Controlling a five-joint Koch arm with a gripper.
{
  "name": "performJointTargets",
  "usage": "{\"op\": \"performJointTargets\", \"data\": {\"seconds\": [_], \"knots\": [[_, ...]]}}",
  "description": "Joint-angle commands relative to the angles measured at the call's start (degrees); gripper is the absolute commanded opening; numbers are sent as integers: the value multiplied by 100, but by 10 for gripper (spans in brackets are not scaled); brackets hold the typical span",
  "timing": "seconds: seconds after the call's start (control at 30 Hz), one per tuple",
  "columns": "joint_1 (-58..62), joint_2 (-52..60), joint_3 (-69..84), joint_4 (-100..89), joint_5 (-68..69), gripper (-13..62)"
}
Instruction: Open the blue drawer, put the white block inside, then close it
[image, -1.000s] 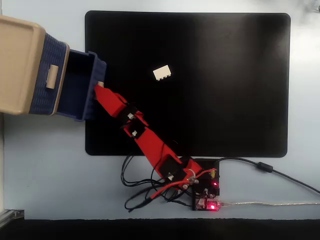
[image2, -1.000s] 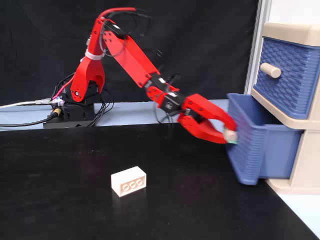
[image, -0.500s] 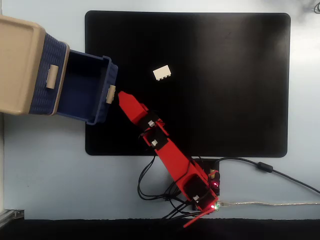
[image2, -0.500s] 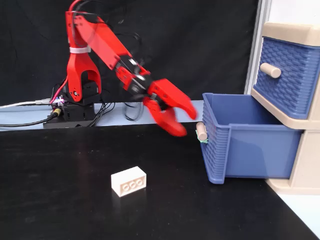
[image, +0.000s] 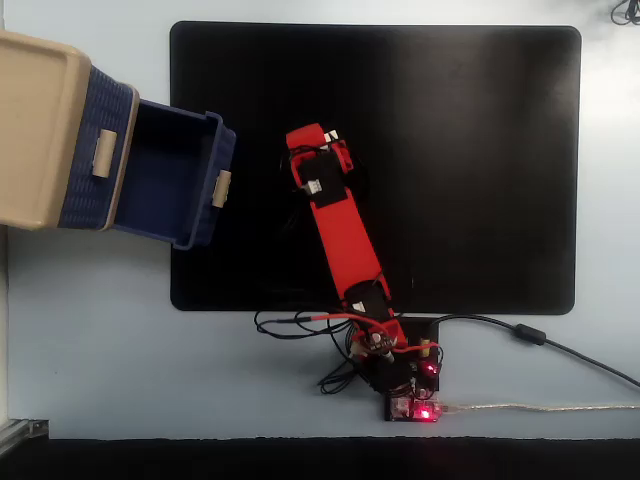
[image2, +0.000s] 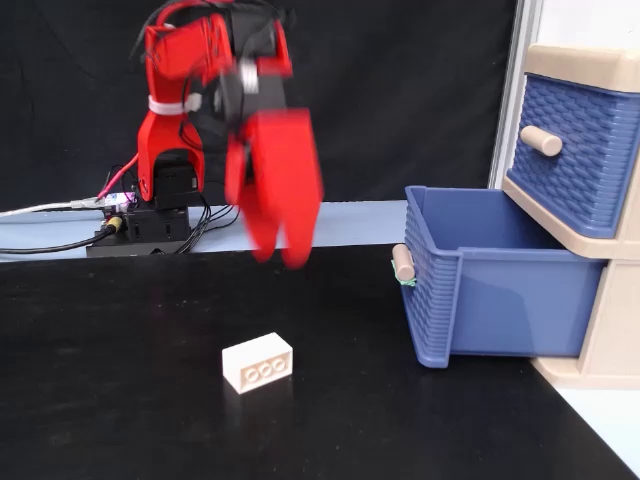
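The white block (image2: 257, 362) lies flat on the black mat (image2: 120, 400), hollow underside facing the camera. My red gripper (image2: 280, 258) hangs in the air above it and a little to its right, not touching it; it is blurred, so the gap between its jaws is unclear. From above, my gripper (image: 310, 135) covers most of the block, and only a white corner (image: 332, 134) shows. The blue drawer (image2: 480, 290) stands pulled out and empty, with its beige handle (image2: 402, 264) toward the mat. The same open drawer (image: 170, 175) sits left of the gripper in the top-down view.
The beige cabinet (image: 35, 130) holds a second, closed blue drawer (image2: 575, 150) above the open one. The arm's base (image: 405, 385) and its cables (image: 300, 325) lie at the mat's near edge in the top-down view.
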Motion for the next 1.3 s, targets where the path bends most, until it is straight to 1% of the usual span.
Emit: {"op": "performJointTargets", "data": {"seconds": [0.0,0.1,0.27,0.67,0.77,0.83,0.93,1.03,1.07,1.17,1.27], "knots": [[299,-483,-633,431,-167,338],[642,-1063,-1125,510,-624,338],[729,-1468,-1230,457,-905,338],[659,-1547,-1230,510,-1046,328],[642,-1644,-1239,448,-1160,284],[624,-1775,-1248,439,-1292,227],[615,-1793,-1248,422,-1354,110],[589,-1784,-1248,448,-1354,-67],[580,-1775,-1248,439,-1362,-85],[545,-1687,-1362,457,-1424,-83],[501,-1213,-1819,756,-1564,-83]]}}
